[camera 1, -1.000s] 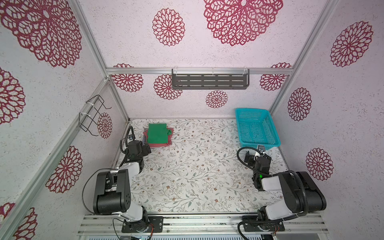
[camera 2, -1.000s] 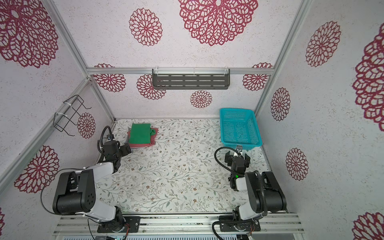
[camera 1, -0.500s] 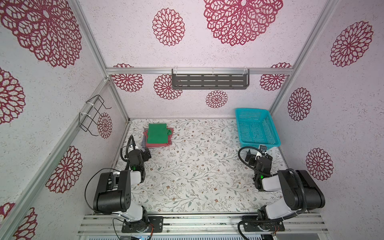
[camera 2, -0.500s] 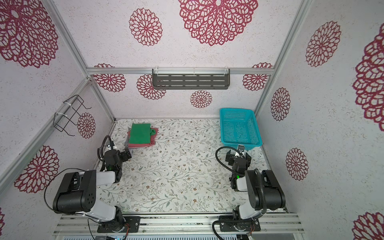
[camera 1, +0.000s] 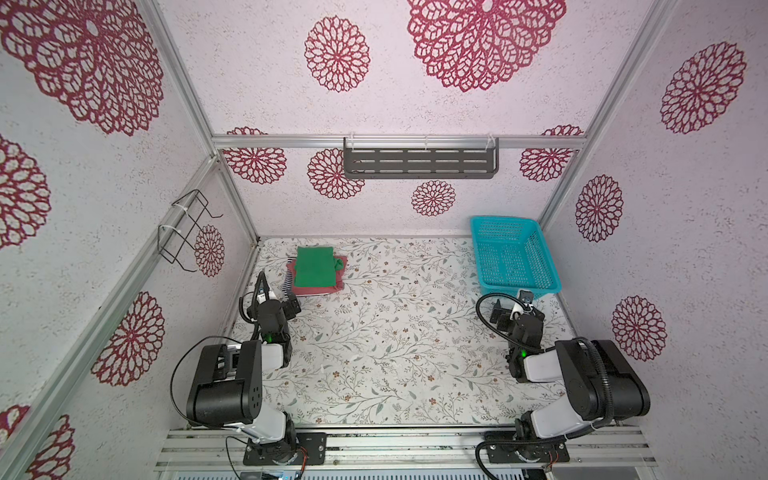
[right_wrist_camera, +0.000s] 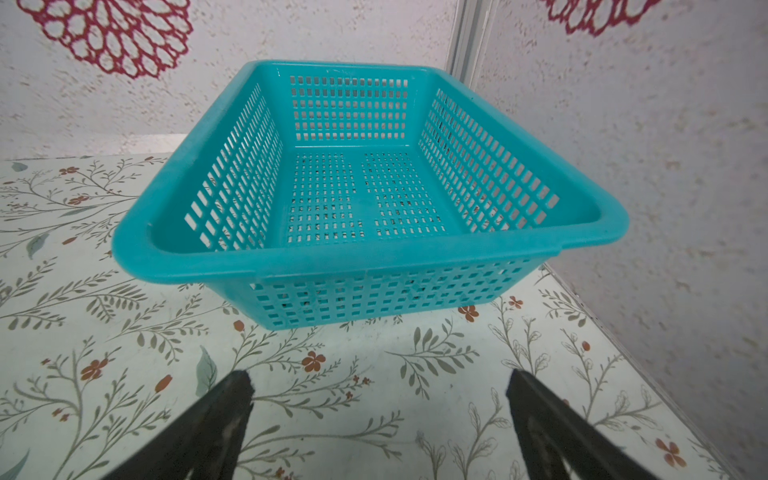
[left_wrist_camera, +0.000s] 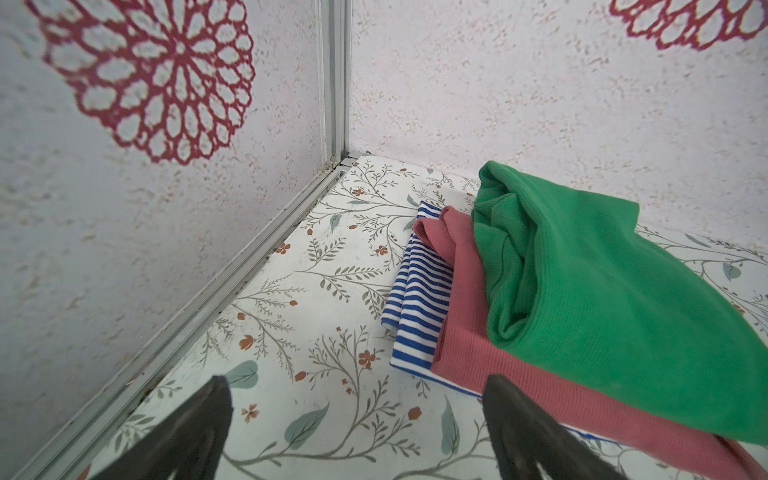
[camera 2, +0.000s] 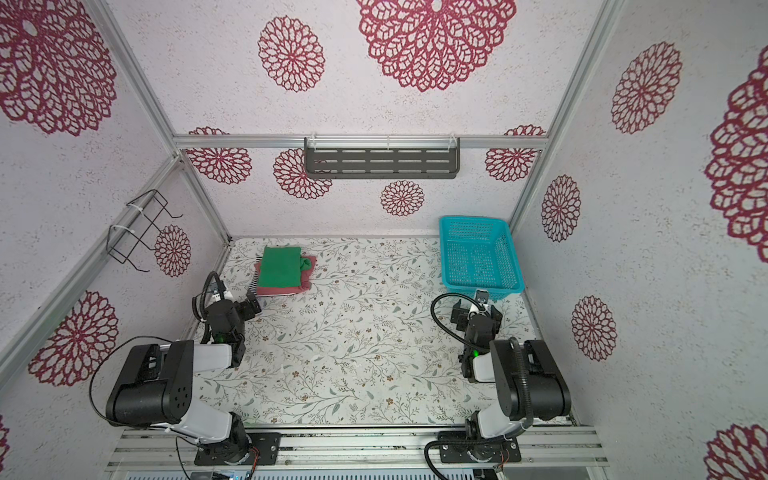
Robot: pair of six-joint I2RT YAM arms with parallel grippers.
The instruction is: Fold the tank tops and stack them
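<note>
Three tank tops, one pile — you will find it just ahead of the left gripper and well apart from the right gripper. Folding and stacking look done, or nearly so.

Item 1: green top. Uppermost and folded. The side facing the left gripper is bunched and rumpled.

Item 2: red-pink top. Middle layer, ribbed knit, jutting out past the green toward that gripper.

Item 3: striped top. Bottom layer, flat on the table, with only a margin showing.

Item 4: left gripper. Its jaws are spread wide with nothing between them. The fingertips hover above the table, short of the pile's near corner, and neither touches the cloth.

Item 5: right gripper. Its jaws are likewise spread and empty, low over the table. It faces the teal basket just ahead of it, which holds nothing.

Handling, as a judgement: all three tops look light, limp and stretchy. A pinch on one edge would likely peel off a single layer and let the fold fall open. If you tidy the green top, take it by the bunched edge nearest the left gripper and pinch through all its layers. To shift the whole pile, go under the striped margin — from two opposite sides.
</note>
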